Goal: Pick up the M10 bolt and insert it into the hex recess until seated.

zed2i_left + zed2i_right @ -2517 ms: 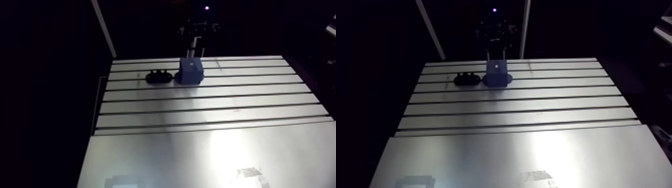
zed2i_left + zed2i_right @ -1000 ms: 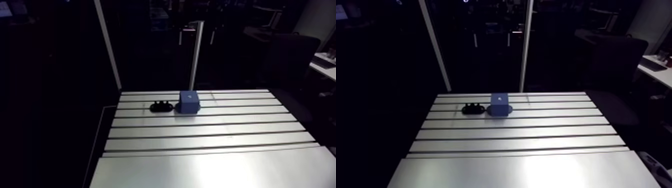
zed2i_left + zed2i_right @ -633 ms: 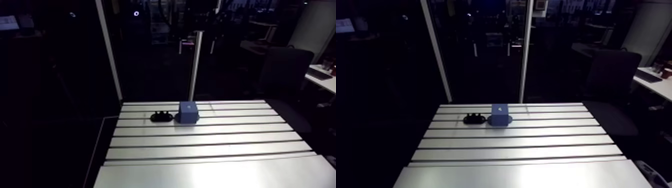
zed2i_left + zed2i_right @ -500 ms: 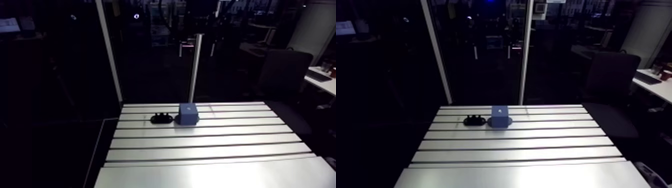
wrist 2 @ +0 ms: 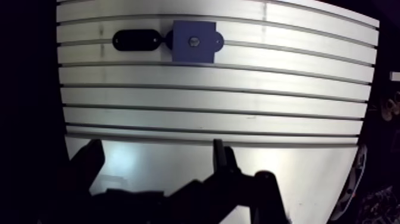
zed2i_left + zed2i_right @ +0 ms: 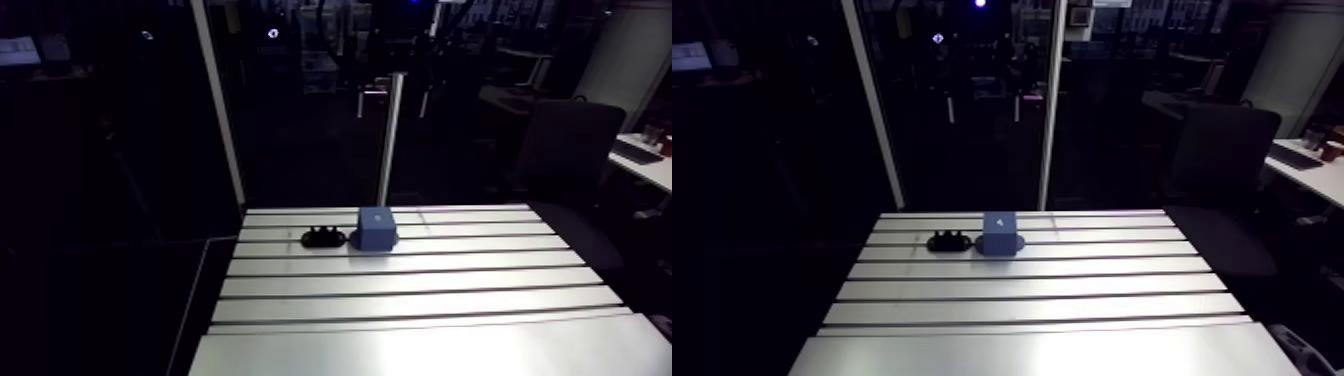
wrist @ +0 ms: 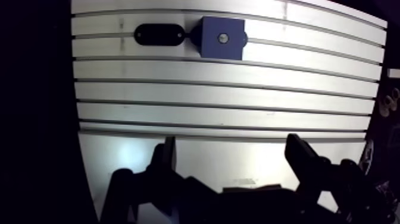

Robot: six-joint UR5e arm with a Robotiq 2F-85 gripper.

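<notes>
One blue block point(image 7: 208, 46) stands on the slotted table point(image 7: 226, 89), toward the far edge. One black oval holder point(image 7: 158, 34) lies at the block's nine o'clock, just beside it; whether the two touch cannot be told. In the arm view the holder's top shows small bumps, too dark to count.

One small grey round spot, which looks like the M10 bolt point(image 7: 223, 38), sits at the centre of the block's top face. It is too small to tell how deep it sits in the recess. No other bolt shows on the table.

In the wrist view the gripper point(image 7: 232, 146) hangs over the smooth plate point(image 7: 202, 156) at the table's near end. Its two fingers point(image 7: 166, 159) are spread wide, with only bare metal between them, so they grip nothing. The block is well apart from the gripper, ahead of it at about twelve o'clock, and the holder at about eleven.
</notes>
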